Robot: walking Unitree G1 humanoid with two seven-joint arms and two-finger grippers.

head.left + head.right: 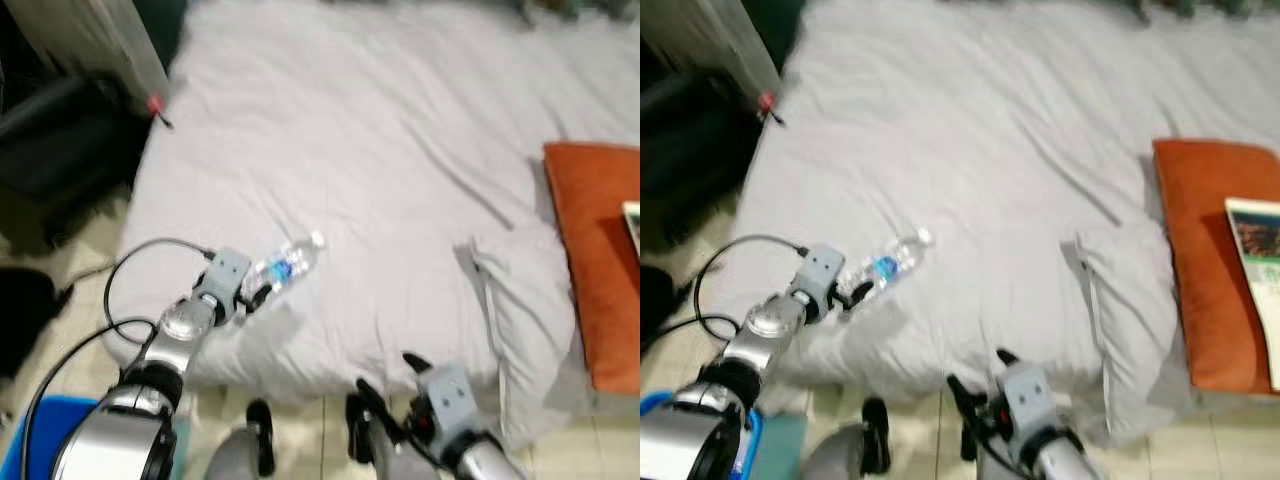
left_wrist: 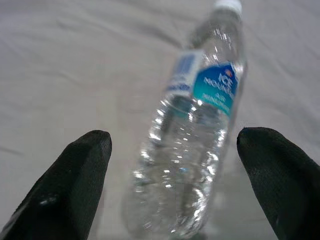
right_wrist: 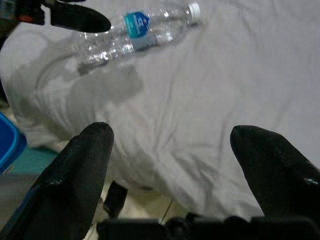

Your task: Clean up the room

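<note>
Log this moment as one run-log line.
left gripper open around water bottle | bottle lying on bed | right gripper open, idle

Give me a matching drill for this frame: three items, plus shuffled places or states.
Items:
1. water bottle
2. orange cushion
3. left gripper

Places or states:
A. at the bed's right edge
B. open, fingers either side of the bottle
C. lying on its side on the grey sheet

Pairs: 1-C, 2-A, 3-B
</note>
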